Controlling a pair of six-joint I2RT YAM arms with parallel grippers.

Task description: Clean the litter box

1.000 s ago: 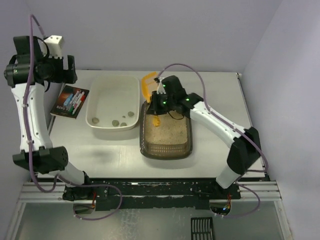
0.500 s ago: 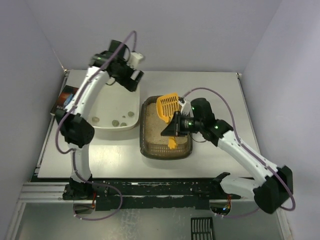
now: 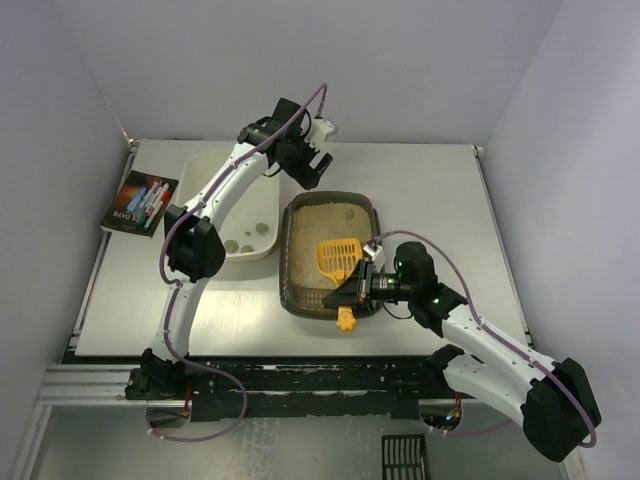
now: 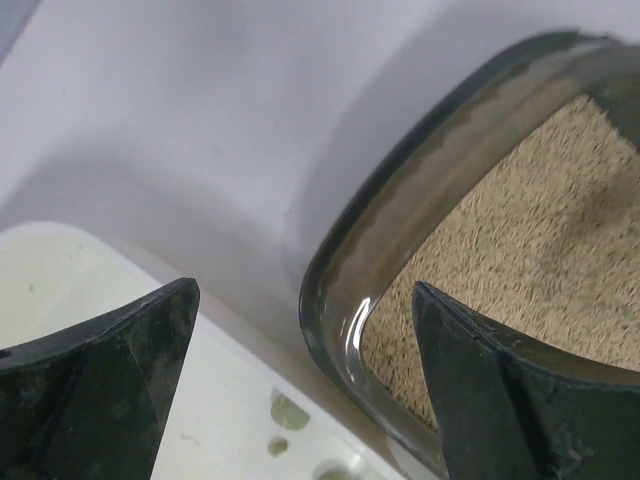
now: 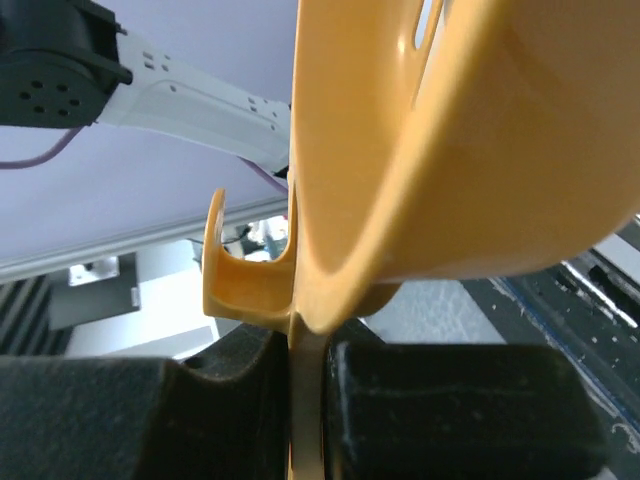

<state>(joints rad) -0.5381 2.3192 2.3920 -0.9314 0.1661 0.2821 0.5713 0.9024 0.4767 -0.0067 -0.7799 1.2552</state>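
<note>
The litter box stands in the middle of the table, with its long axis running from the near edge toward the far wall, and the right gripper is the one nearer to the work. It hangs at the near end of the box, jaws closed tight on the handle of a yellow litter scoop. The slotted head of the scoop points to the far side, over the near half of the sand. I judge that the coming stroke must go forward along this axis. I cannot make out clumps in the sand itself. The left gripper is wide open and holds nothing. It hovers above the far left corner of the box, as its wrist view shows. Just beside the box on the left is a cream-white tub with some small clumps inside. The left arm reaches across this tub and could hinder emptying the scoop there. A colourful packet lies well apart at the left.
</note>
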